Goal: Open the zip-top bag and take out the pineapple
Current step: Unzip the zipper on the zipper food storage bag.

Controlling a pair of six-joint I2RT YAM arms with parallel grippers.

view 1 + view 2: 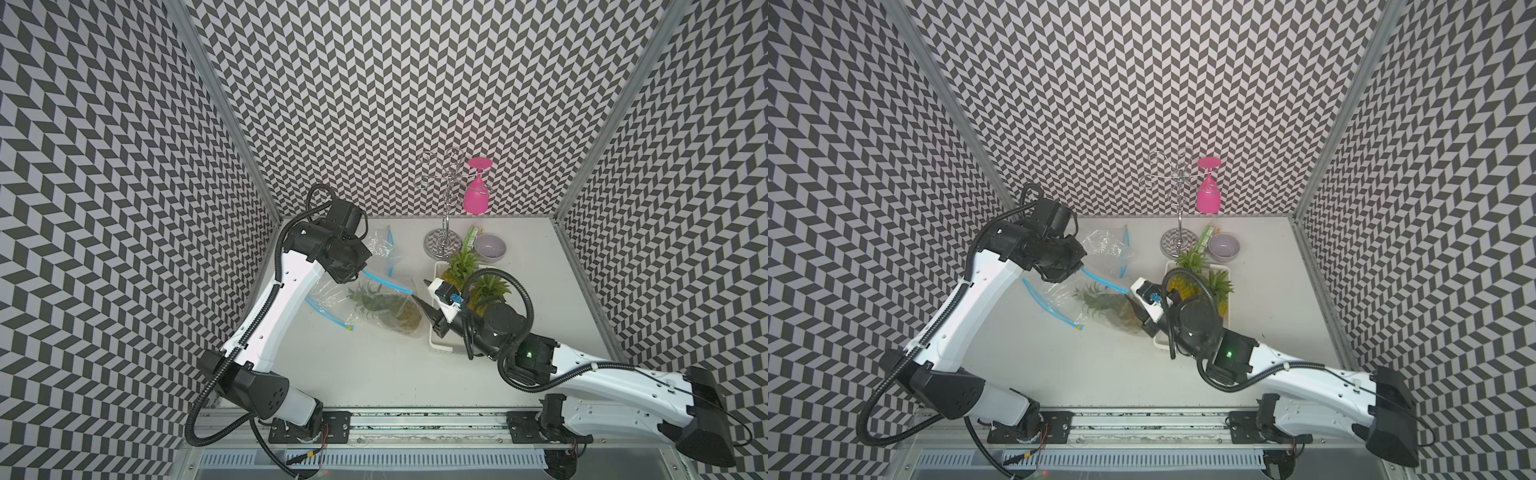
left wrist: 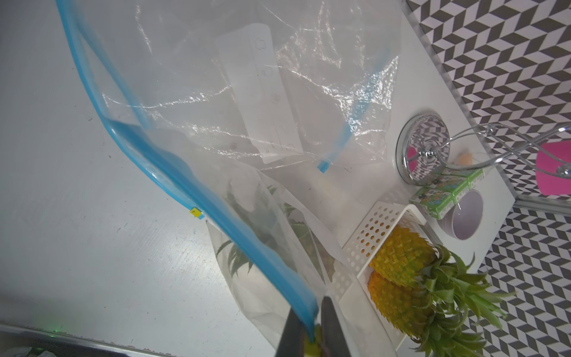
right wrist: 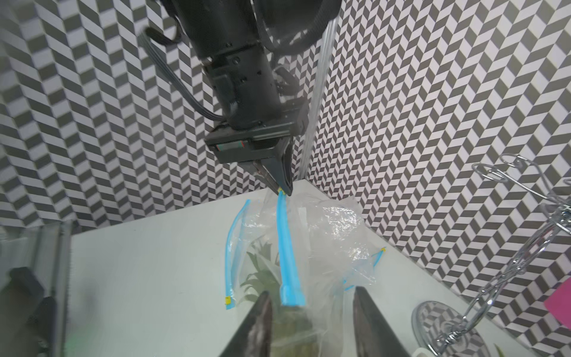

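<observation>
While the left pincer (image 3: 282, 191) is pinching one end of the blue zip strip (image 3: 285, 247) above the bench (image 1: 353, 374), the right pincer (image 3: 312, 292) is standing open at its other end, and the pineapple (image 1: 390, 311) is lying inside the zip-top bag (image 1: 328, 293), so taking it out is still waiting.

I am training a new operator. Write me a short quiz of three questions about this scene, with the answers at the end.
1. True or false: the left gripper is shut on the blue zip strip of the bag.
2. How many pineapples lie in the white basket? A) none B) two C) four
3. Fill in: the right gripper has its jaws ____, and the bagged pineapple lies ____ the bag.
Key: 1 true; 2 B; 3 open, inside.
</observation>
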